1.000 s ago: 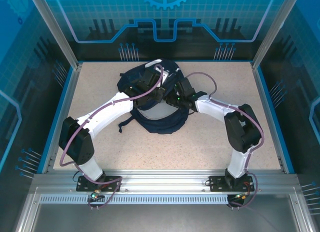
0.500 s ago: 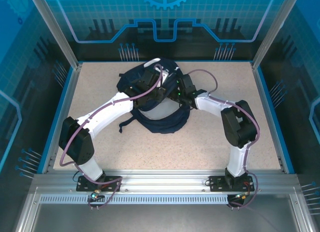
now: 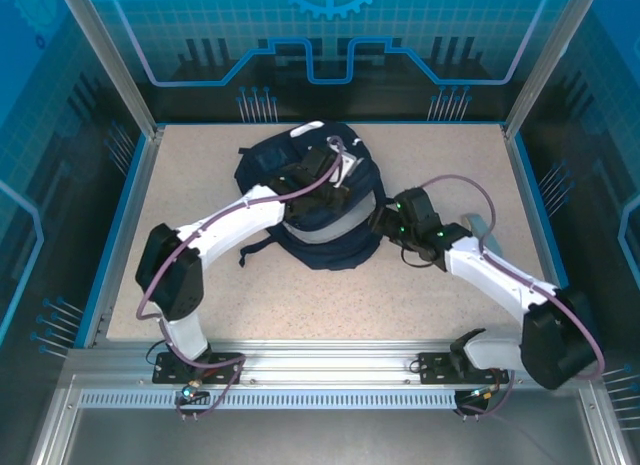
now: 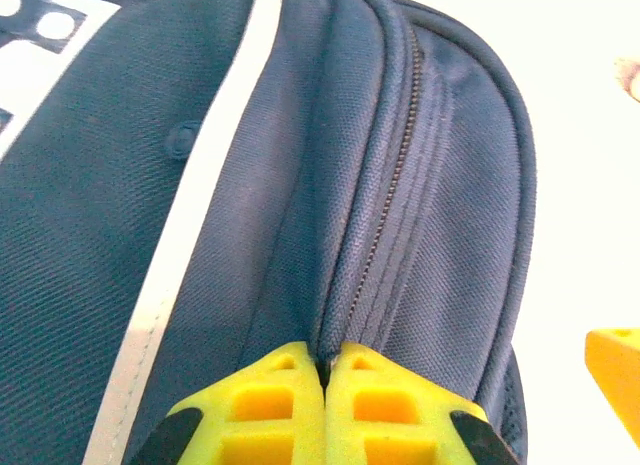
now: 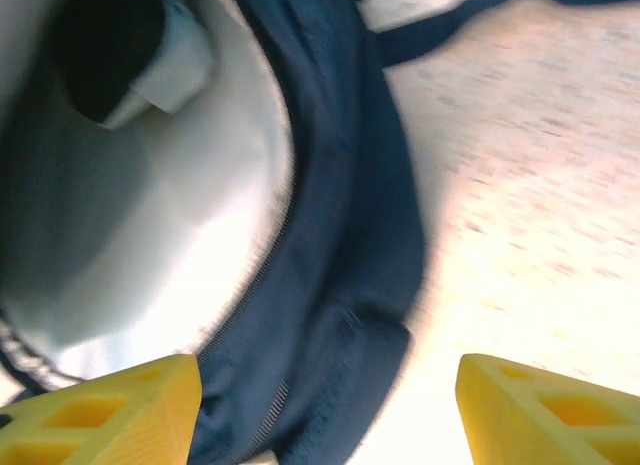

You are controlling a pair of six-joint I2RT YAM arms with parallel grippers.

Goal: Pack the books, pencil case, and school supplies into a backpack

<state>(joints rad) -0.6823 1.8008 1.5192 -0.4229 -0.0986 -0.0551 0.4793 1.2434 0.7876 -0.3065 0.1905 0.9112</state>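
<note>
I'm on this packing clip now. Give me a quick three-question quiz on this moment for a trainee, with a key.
1. True or false: the right gripper is shut.
2. What is the left gripper pinching? A, a pencil. B, the fabric of the backpack beside its zipper. C, nothing.
3. In the right wrist view, what colour is the lining inside the open backpack?

Key: 1, false, its jaws stand wide open with nothing held. 2, B. 3, pale grey, almost white.
</note>
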